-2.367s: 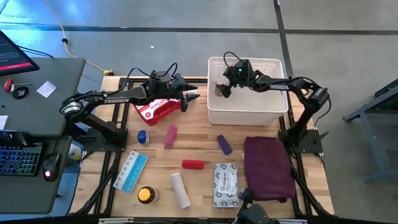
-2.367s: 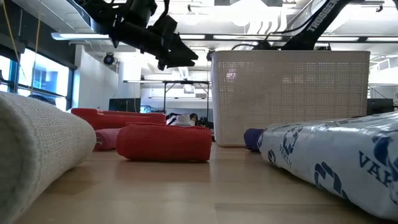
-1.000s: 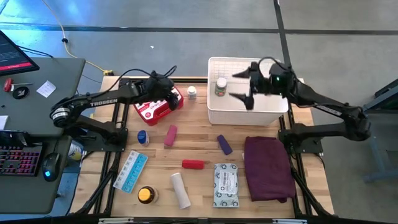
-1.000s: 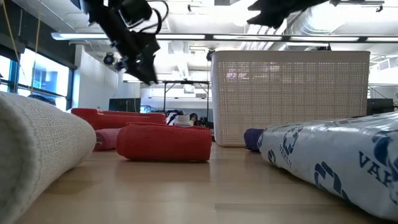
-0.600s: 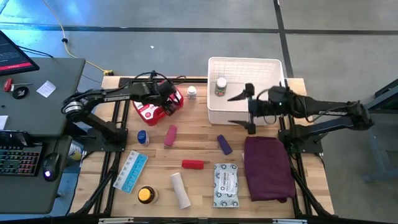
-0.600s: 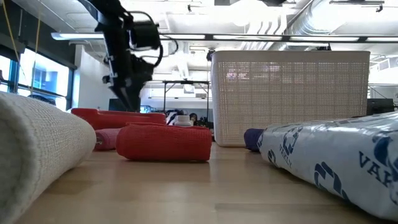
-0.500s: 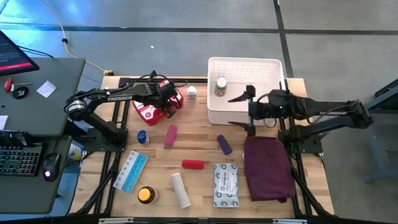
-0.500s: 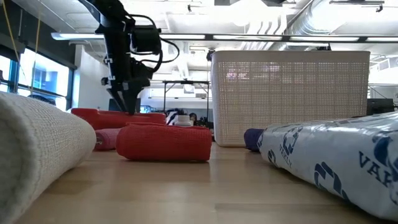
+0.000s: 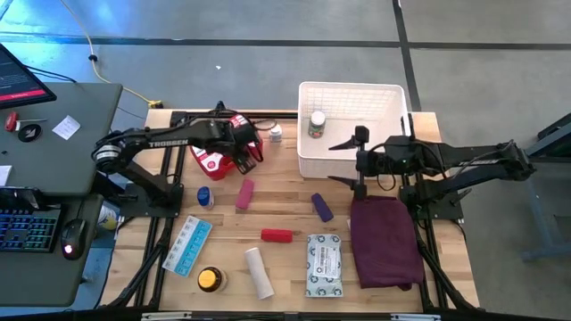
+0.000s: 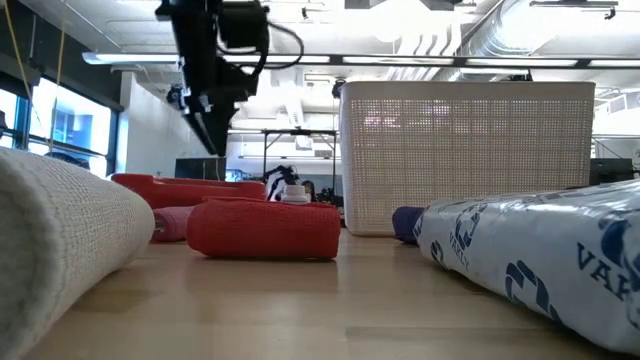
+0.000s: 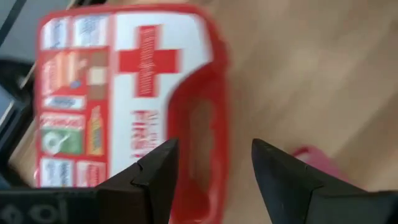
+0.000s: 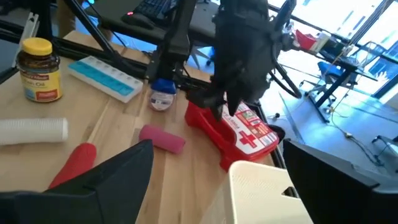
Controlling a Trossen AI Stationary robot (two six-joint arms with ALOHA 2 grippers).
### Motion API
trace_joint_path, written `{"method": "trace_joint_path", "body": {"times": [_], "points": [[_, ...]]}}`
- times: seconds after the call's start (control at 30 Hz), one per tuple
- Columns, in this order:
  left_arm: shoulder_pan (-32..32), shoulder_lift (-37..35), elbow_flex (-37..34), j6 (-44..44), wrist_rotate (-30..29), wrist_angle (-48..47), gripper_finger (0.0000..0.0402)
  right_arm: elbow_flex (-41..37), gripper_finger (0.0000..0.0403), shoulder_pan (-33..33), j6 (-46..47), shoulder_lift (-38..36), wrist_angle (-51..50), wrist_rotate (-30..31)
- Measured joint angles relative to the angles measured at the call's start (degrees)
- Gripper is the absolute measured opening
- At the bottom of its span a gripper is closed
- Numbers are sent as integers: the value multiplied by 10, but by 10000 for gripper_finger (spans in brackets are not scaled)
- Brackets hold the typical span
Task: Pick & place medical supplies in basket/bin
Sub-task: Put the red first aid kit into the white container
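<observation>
Up over the white basket's front edge, the right tool (image 9: pixel 350 160) hangs wide open and empty, while the left tool (image 9: pixel 243 153), part-open and empty, straddles the stiff, light red first-aid case (image 9: pixel 217 152) on the table (image 9: pixel 285 209); its handle loop looks the surest hold.

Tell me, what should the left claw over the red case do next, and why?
Probably ease straight down. The left gripper hangs open above the red case, its fingers either side of the case's handle loop in the wrist view, and not yet gripping. Lowering would let it close on the handle and carry the case to the basket.
</observation>
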Motion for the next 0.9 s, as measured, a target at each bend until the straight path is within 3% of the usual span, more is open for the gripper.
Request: {"method": "trace_joint_path", "body": {"times": [0.17,0.4,0.67,0.9], "points": [[-16,19,-7,12,-37,-29,234,0,346,0,37,0,-29,-2],[-1,46,-19,28,-24,-19,234,0,346,4,89,11,-49,-39],[45,66,-36,34,15,-7,234,-1,346,41,85,13,-50,-24],[35,62,-26,13,24,-27,234,-1,346,49,79,12,-60,-16]]}}
